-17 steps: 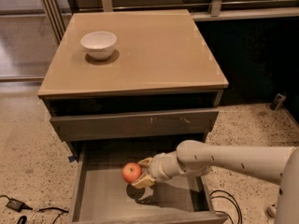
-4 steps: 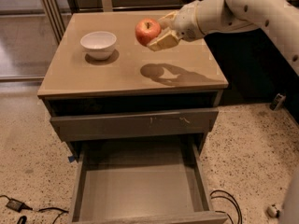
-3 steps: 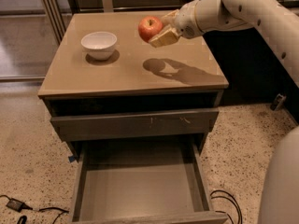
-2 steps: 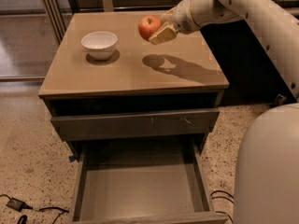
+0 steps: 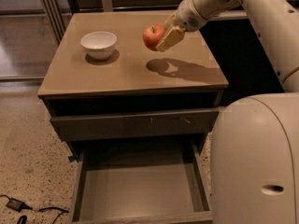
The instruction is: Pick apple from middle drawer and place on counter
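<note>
My gripper (image 5: 161, 36) is shut on the red apple (image 5: 153, 36) and holds it in the air above the middle of the tan counter (image 5: 131, 66). The apple's shadow lies on the counter just right of centre. My white arm reaches in from the upper right. The middle drawer (image 5: 140, 190) stands pulled out at the bottom, its grey-brown floor bare.
A white bowl (image 5: 98, 44) stands on the counter's back left. A closed grey drawer front (image 5: 135, 123) sits under the counter top. My white body (image 5: 257, 162) fills the lower right. A black cable (image 5: 28, 209) lies on the speckled floor at lower left.
The apple was lifted out of the drawer and up over the counter. In the last second the arm has shifted slightly and the white body has moved further into view at right.
</note>
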Controlling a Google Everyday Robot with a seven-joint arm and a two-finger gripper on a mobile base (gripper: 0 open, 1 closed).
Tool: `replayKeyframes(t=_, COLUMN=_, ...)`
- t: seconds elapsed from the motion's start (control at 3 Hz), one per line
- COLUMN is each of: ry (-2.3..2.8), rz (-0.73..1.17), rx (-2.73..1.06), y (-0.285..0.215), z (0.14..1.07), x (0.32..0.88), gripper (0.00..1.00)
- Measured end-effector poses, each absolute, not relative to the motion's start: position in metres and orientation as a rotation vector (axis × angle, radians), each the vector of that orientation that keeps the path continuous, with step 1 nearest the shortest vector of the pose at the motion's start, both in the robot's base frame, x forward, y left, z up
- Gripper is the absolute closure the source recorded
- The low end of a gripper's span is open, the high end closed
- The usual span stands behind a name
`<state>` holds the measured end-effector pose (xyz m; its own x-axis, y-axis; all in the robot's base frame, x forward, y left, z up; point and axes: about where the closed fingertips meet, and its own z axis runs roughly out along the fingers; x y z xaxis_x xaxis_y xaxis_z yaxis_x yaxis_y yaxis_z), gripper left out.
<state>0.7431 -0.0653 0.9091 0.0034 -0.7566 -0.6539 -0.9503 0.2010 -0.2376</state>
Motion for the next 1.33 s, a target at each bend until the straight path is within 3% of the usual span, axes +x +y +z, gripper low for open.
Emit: replayKeyframes(t=1.33, ry=1.856, rz=0.43, rx=-1.639, y=-0.041, z=0.854, x=0.754, gripper=1.0)
